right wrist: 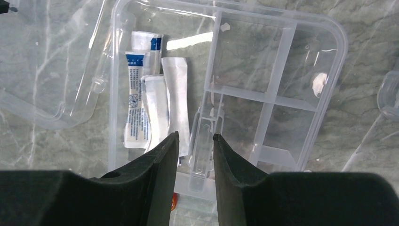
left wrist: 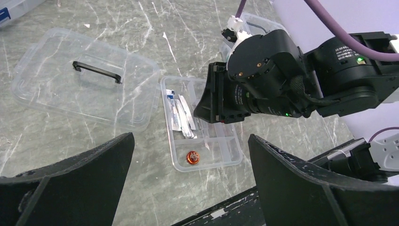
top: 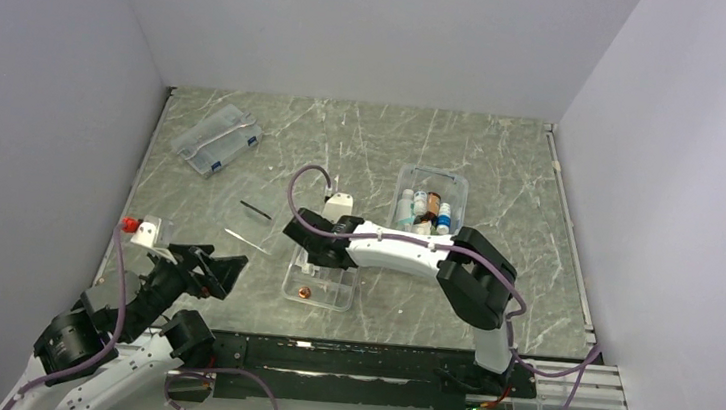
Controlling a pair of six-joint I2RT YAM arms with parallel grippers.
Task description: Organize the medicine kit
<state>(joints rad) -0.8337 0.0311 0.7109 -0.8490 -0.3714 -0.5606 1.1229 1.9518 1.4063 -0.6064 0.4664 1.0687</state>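
Medicine kit stands uncovered beyond and right of the one divider tray, with bottles inside. Its one lid lies flat to the tray's left, presumably for access. Right gripper straddles the tray's centre tab, jaws narrowed (whether pinching, I cannot tell). Left gripper gapes empty, parked clear. The tray holds four sachets and one orange cap.

The top camera looks steeply down from 6 o'clock over the whole worktop. The left wrist camera faces 2 o'clock from farther off. The right wrist camera peers past the right gripper, close above the divided tray, which all three views share.
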